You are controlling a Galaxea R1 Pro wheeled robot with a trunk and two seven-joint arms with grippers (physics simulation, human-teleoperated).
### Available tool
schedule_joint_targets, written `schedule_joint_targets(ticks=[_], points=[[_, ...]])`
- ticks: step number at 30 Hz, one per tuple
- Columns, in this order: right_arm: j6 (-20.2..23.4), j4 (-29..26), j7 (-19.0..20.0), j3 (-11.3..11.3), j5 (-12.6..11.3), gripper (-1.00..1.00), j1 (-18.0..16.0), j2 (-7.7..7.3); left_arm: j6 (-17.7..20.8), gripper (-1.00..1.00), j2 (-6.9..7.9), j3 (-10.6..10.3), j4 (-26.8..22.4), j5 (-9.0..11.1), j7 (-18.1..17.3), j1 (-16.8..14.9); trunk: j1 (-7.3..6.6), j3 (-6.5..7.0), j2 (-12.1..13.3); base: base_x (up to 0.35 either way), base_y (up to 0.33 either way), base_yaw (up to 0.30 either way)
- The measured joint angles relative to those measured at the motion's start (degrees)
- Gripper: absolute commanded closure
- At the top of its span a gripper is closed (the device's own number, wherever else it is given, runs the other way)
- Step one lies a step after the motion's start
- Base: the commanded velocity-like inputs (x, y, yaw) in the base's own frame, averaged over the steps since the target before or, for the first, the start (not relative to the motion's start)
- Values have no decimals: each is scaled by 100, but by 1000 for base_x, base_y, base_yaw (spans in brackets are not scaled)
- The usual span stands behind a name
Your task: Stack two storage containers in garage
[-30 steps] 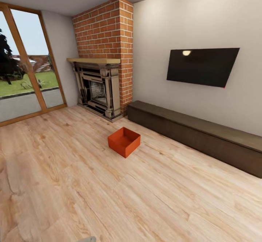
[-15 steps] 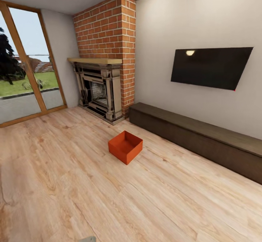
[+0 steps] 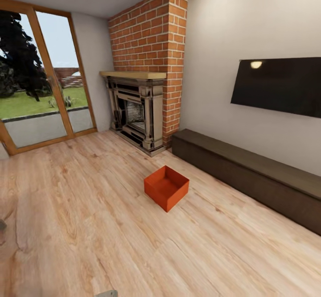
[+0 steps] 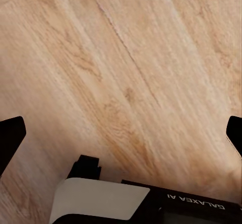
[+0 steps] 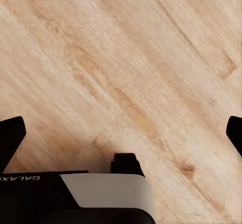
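Note:
One orange-red storage container (image 3: 166,193) sits open-topped on the light wood-plank floor (image 3: 80,225) of the living room, a short way in front of the fireplace and the low bench. It is empty and stands some distance ahead of me, in the middle of the head view. In the left wrist view my left gripper (image 4: 121,135) is open over bare planks, its dark fingertips (image 4: 10,139) spread wide. The right gripper (image 5: 121,135) is likewise open above bare wood, with nothing between its fingertips (image 5: 11,137).
A red-brick fireplace (image 3: 142,109) stands at the back, with a long dark-wood bench (image 3: 249,172) along the right wall under a black TV (image 3: 281,87). Glass doors (image 3: 40,83) with a wooden frame fill the left wall.
The whole head view has shifted: the camera has moved nearer and turned, so the container, fireplace and TV sit further right and a little lower. The container itself has not moved.

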Motion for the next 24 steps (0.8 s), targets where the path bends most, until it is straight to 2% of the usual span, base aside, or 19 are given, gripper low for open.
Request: schedule_joint_targets(ticks=[6, 17, 24], points=[[0, 0, 1, 0, 0, -100, 0, 0, -7, -100, 0, -1, 0, 0, 0, 0, 1, 0, 0, 279, 0, 14], [0, 0, 1, 0, 0, -100, 0, 0, -8, -100, 0, 7, 0, 0, 4, 0, 3, 0, 0, 27, 0, 0], [0, 0, 1, 0, 0, -100, 0, 0, -8, -100, 0, 0, 0, 0, 0, 0, 0, 0, 0, 263, 0, 0]])
